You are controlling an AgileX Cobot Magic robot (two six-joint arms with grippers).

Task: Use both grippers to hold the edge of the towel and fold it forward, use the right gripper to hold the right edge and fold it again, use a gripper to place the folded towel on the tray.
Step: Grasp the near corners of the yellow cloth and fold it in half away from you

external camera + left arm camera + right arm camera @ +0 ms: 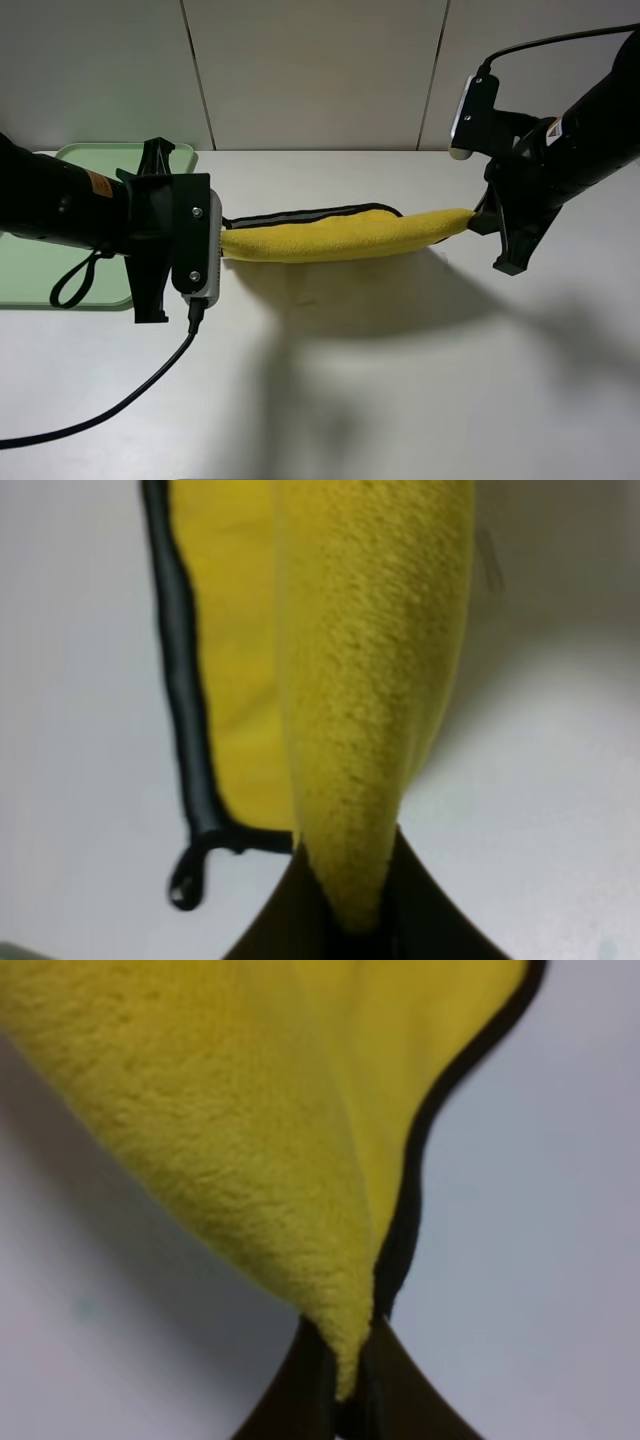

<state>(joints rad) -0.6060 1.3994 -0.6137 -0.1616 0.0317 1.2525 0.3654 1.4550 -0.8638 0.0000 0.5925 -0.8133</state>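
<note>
The yellow towel (340,234) hangs stretched between my two grippers above the white table, its black edge (300,213) along the far side. My left gripper (222,240) is shut on the towel's left end. In the left wrist view the towel (370,700) narrows into the jaws, with the edge (185,680) and small corner loop (186,880) beside it. My right gripper (478,216) is shut on the right end; the right wrist view shows the towel (250,1130) and its edge (410,1210) pinched there. The pale green tray (40,270) lies at the far left, partly hidden by my left arm.
The towel's shadow falls on the white table (400,400) below it. A black cable (120,400) trails from the left arm across the table's front left. A panelled wall stands behind the table.
</note>
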